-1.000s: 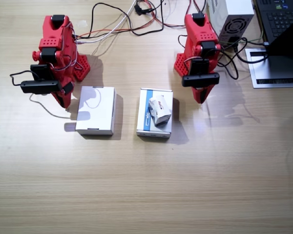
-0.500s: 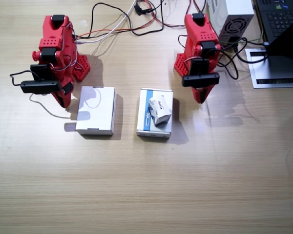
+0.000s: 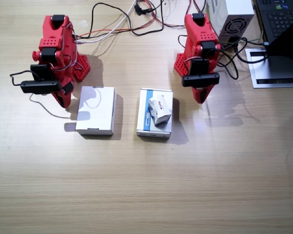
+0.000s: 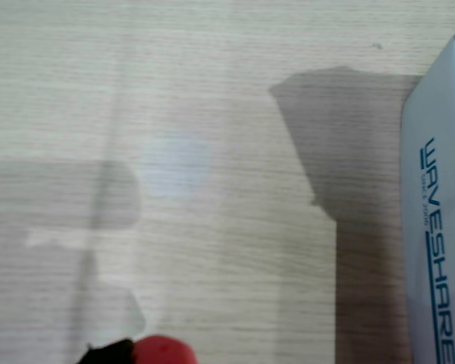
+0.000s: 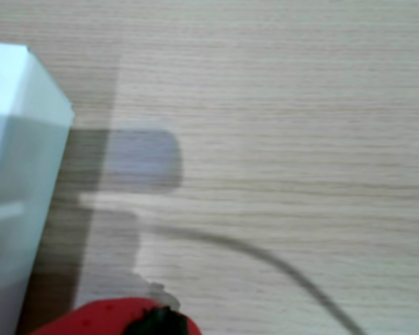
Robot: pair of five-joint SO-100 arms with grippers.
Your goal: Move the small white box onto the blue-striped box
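The small white box already lies on top of the blue-striped box, turned a little askew, its red print facing up, and nothing of mine touches it; I judge the placing done, which would explain why both my arms are drawn back near their bases. My left gripper hangs just beside the far right corner of the blue-striped box, pointing down at the table, and my right gripper hangs just beside the plain white box, which has no stripe and sits well apart from the striped one. Whether my fingers are spread or closed I cannot tell: the fixed view shows them only from above as red shapes, and each wrist view catches only a red scrap at its lower edge. In a wrist view the striped box's printed side fills the right edge, with bare wood below me; in a wrist view the plain box's pale wall stands at the left. The table is light wood grain with soft shadows. Behind the arms, cables tangle, and a grey power supply and a laptop sit at the far corner.
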